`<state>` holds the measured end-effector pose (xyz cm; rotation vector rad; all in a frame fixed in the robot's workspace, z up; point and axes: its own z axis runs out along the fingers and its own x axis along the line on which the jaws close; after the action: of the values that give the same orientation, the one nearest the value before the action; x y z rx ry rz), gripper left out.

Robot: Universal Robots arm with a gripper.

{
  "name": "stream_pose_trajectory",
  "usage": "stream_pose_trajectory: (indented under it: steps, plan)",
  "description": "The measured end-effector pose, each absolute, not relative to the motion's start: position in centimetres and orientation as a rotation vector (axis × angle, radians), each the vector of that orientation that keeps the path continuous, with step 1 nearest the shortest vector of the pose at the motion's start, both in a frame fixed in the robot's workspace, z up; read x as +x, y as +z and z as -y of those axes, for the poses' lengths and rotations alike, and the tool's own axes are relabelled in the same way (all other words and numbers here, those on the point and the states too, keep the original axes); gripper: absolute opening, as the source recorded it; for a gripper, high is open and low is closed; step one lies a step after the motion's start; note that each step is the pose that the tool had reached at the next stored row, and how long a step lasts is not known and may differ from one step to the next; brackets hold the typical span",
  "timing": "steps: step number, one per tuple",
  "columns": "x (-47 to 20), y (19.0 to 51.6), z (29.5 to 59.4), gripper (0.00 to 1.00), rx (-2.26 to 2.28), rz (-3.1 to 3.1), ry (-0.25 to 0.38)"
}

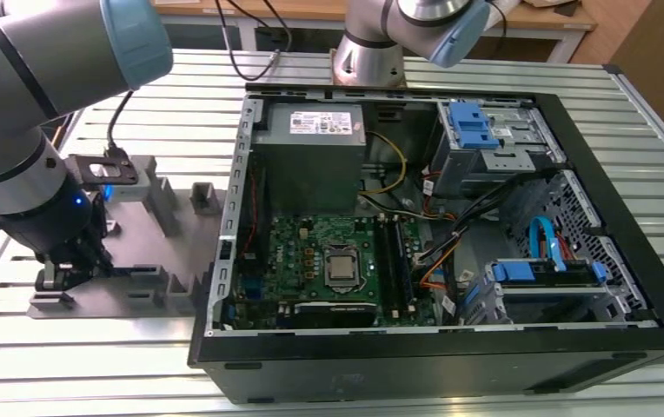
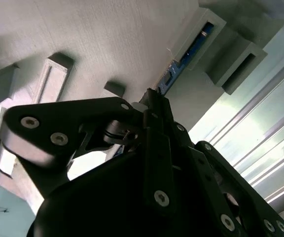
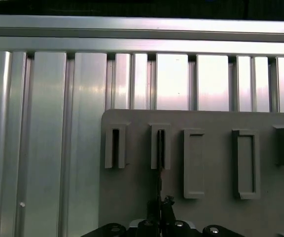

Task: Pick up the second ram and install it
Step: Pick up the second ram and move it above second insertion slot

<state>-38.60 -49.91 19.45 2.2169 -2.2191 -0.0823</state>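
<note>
Second ram point(image 2: 170, 75) stands on edge in slotted grey fixture blocks point(image 3: 154, 148) — likely parked upright so top edge stays free for pinch. Gripper point(image 2: 152, 98) sits right over it, jaws narrow, closed onto stick's edge. Arm point(image 1: 30, 130) bends low over fixture plate point(image 1: 135, 252), wrist pointing down — open computer case point(image 1: 425, 356) well apart, at exterior view's right.

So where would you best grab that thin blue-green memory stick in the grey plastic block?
Probably by its two flat faces, on the bare stretch of the thin blue-green memory stick outside the slotted grey plastic block, coming straight down from above. It stands on edge with one end tucked in that block, so its upper edge and faces lie free.
</note>
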Motion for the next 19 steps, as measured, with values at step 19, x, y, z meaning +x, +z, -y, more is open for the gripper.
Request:
stream_pose_trajectory:
  steps: [19]
  plan:
    - [-38.6, 19.86, 49.91, 0.11, 2.217, 2.219, -0.083]
